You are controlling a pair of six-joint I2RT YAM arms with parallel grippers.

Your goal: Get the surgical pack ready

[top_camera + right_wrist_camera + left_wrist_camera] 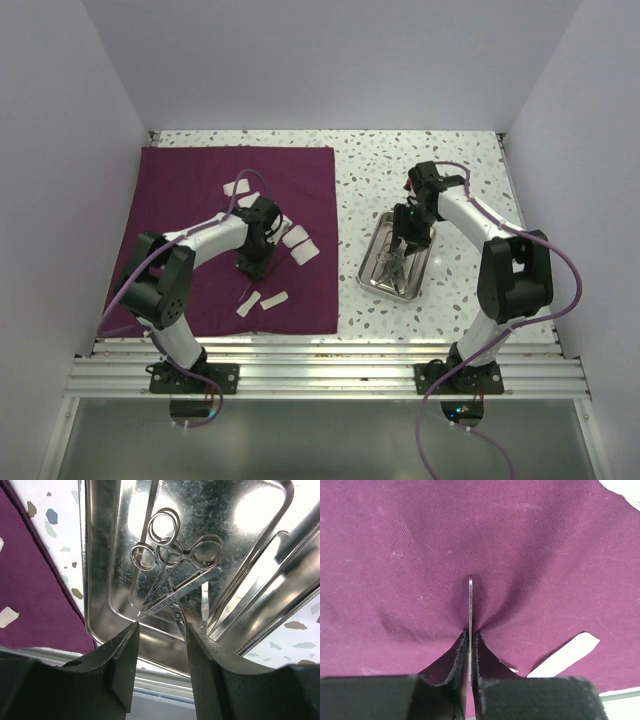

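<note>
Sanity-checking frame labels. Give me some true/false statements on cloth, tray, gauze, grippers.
1. The steel tray sits on the maroon cloth. False: it sits on the speckled table, beside the cloth.
2. Scissors lie in the tray. True.
3. The right gripper is shut on the scissors. False: its jaws stand open.
4. Gauze pads lie loose on the cloth. True.
5. The left gripper is shut on a thin metal strip. True.

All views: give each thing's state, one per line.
maroon cloth, spread flat, puckered at the left end effector
gauze pads, loose on the cloth
steel tray, right of the cloth, holding scissors
scissors, lying crossed in tray
thin metal strip, clamped edge-on
left end effector, shut on the strip
right end effector, open over the scissors
</note>
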